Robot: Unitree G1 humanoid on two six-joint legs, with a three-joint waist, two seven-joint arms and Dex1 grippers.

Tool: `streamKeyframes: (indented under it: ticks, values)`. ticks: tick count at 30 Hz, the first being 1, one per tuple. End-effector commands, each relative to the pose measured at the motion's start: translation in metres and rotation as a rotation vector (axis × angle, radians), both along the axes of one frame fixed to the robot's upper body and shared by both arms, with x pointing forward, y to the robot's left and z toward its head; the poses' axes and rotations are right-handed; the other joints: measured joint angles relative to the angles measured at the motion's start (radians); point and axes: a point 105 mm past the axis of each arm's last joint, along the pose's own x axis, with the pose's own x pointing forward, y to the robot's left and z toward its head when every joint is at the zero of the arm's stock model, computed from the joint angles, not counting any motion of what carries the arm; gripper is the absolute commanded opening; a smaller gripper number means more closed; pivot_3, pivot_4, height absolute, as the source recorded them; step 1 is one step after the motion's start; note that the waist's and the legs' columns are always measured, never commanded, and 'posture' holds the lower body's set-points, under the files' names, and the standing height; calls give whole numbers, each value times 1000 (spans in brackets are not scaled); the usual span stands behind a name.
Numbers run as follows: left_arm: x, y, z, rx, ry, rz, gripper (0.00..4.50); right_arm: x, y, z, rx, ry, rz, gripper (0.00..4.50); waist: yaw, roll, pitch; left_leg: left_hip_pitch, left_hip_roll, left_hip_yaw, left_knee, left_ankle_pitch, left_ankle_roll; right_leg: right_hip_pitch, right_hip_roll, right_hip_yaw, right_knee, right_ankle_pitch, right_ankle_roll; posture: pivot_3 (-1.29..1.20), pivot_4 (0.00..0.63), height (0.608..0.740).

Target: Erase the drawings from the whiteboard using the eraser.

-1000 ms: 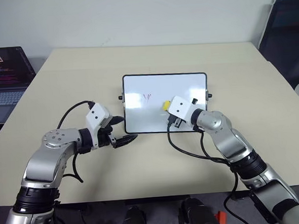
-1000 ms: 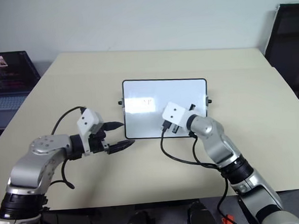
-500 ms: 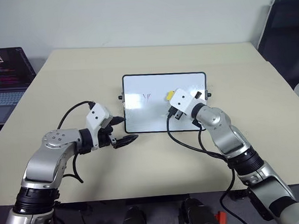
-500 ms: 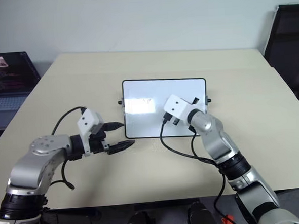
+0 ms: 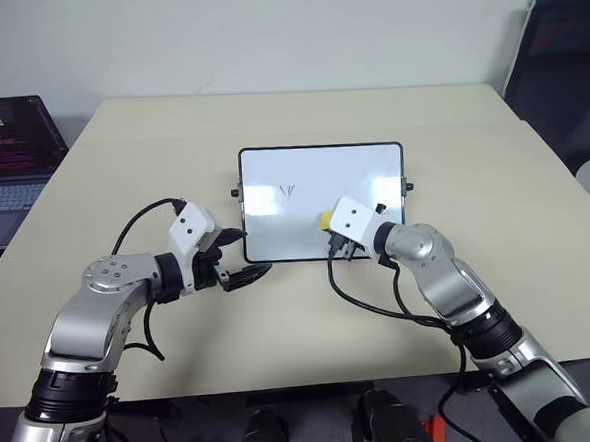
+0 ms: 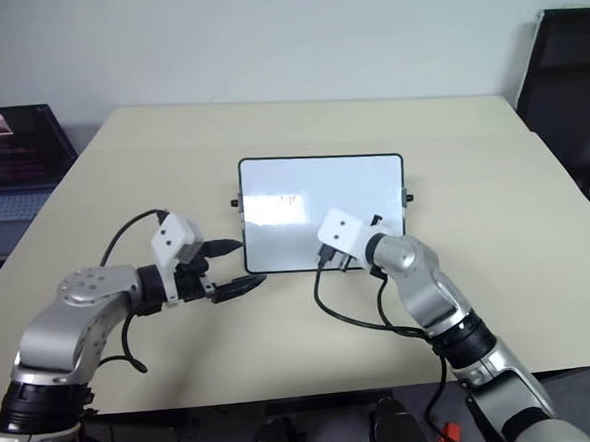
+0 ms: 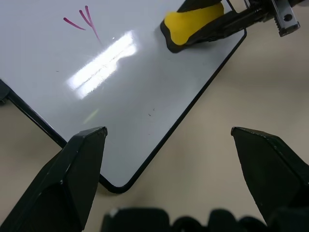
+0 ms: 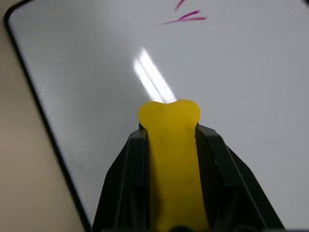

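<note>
Right claw [image 5: 327, 222], clenched on eraser [image 8: 170, 159], back near board's [image 5: 276, 237] lower half after brief upward sweep; drawings [image 5: 287, 190] ahead remain unerased. Left claw [image 5: 245, 256] open, idle.

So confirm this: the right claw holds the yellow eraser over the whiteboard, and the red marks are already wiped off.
Not quite. The right claw does hold the eraser over the whiteboard, but the red marks are not wiped off; they sit on the board, clear of the eraser. The left wrist view shows this.

Silver-grey jointed arms, white wrist blocks, looping black cables, black-fingered left end effector [image 5: 246, 276]
</note>
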Motion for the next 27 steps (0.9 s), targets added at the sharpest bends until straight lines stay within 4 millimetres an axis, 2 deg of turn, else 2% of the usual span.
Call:
streamKeyframes:
  ticks: [1, 5, 11, 16, 27]
  values:
    - [3, 10, 17, -32, -56, 60, 4500, -12, -3, 40, 247, 12, 49, 964, 1, 0, 0, -1, 0, 0, 0, 0, 0, -1, 0, 0, 0, 0, 0, 0, 150, 740]
    - [3, 18, 21, -46, -59, 105, 4500, -36, 0, 53, 372, 76, 147, 964, 3, 1, 0, -11, 0, -2, -2, 0, 0, -9, 0, -2, 0, 2, 5, 0, 150, 740]
    - [0, 26, 25, -41, -67, 144, 4500, -57, -6, 43, 327, 140, 208, 964, 3, 1, 1, -12, 0, -3, -3, -1, 0, -9, 0, -2, 0, -3, 5, 0, 150, 740]
    - [-1, 30, 29, -48, -88, 174, 4500, -60, -9, 37, 308, 147, 210, 964, 3, 1, 1, -12, 0, -3, 0, 0, 0, -9, 0, -2, 0, -3, 1, 0, 150, 740]
    - [-6, 35, 26, -52, -105, 226, 4500, -57, 7, 33, 294, 153, 284, 964, 3, 1, 1, -12, 0, -2, 0, 0, 0, -9, 0, -2, 0, -2, 1, 0, 150, 740]
